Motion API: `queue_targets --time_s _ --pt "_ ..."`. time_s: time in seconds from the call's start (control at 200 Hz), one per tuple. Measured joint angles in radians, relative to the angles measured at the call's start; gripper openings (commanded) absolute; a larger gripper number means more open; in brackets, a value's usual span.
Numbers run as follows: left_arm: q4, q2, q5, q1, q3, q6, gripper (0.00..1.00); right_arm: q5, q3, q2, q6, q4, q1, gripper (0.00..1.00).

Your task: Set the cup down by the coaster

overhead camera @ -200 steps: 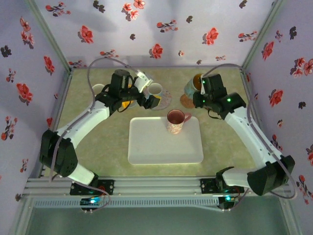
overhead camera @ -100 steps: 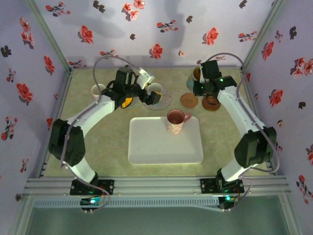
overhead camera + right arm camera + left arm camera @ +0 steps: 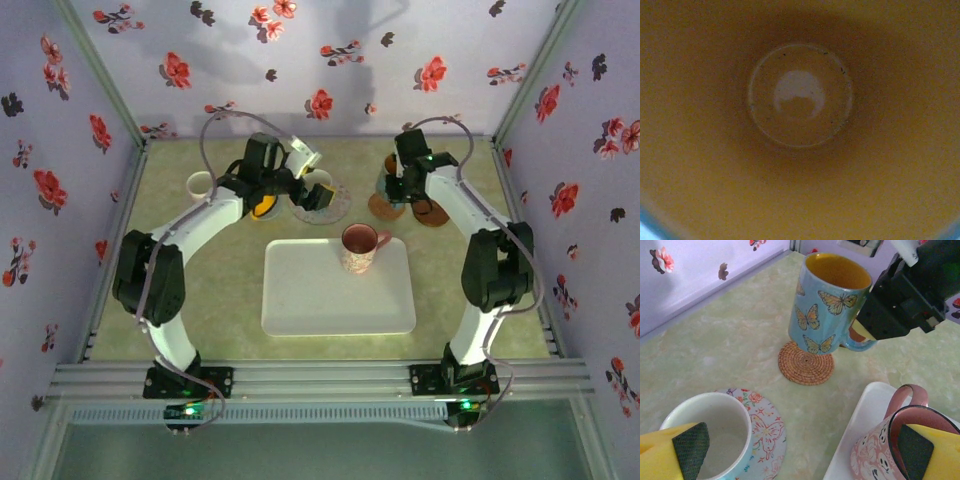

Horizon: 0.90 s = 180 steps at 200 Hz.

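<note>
Right fingers (image 3: 863, 334) are clamped on the handle of the blue butterfly ceramic mug (image 3: 827, 302), held tilted over the round woven coaster (image 3: 806, 365); left fingers (image 3: 687, 457) are spread wide. Placement is judged underway: set-down beside it, then release, is needed.

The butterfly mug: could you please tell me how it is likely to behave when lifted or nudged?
The butterfly mug looks like glazed ceramic: probably rigid, fairly heavy, and chippable. It is tall over a narrowish base and leans at the woven coaster, so a nudge might tip it. Gripped only at the handle by the right gripper, it may swivel.
</note>
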Motion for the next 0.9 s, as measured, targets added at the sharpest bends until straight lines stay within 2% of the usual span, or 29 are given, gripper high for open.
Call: queue_targets --time_s 0.9 --pt "-0.002 0.011 0.019 0.000 0.000 0.000 1.00 0.093 -0.014 0.107 -0.041 0.063 0.040 0.00"
